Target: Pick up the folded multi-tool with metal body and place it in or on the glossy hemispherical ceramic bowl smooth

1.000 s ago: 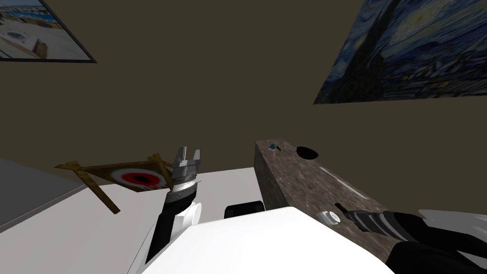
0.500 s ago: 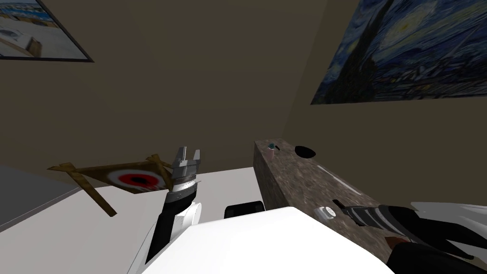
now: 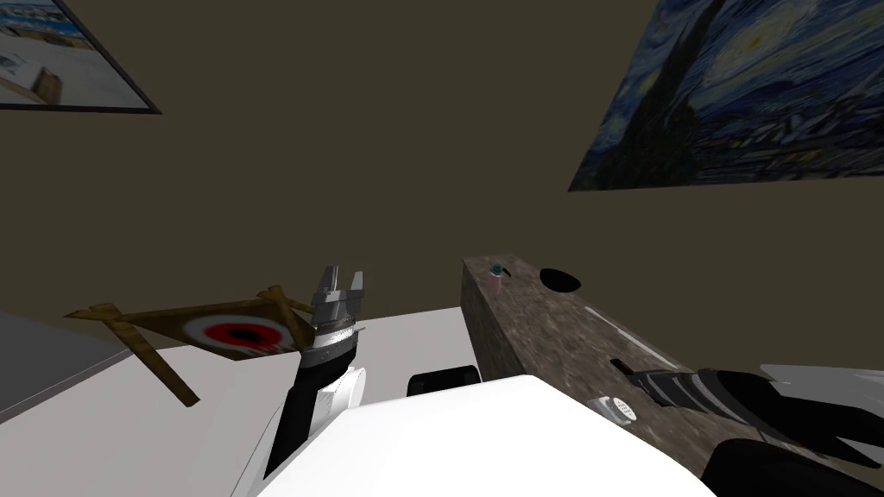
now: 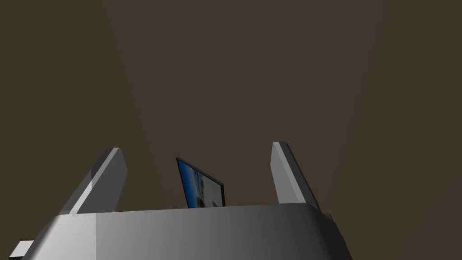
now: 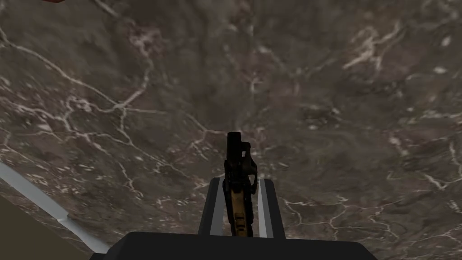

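Ahead of me a dull brown wall (image 3: pixel 363 129) carries a blue-and-white picture (image 3: pixel 52 60) and a night-sky painting (image 3: pixel 742 95). A dark marbled counter (image 3: pixel 552 336) stands to my right, with white floor (image 3: pixel 173 423) to my left.

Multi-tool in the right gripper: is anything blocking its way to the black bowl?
Nothing visible. The multi-tool, held by the right gripper, faces bare marbled counter up to the bowl; a small cup stands beside it.

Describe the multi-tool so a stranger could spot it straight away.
Start at the long dark veined counter by the wall. Over its near end the right gripper is shut on the multi-tool: a slim black folded body with a yellowish strip, unlike the round white object nearby.
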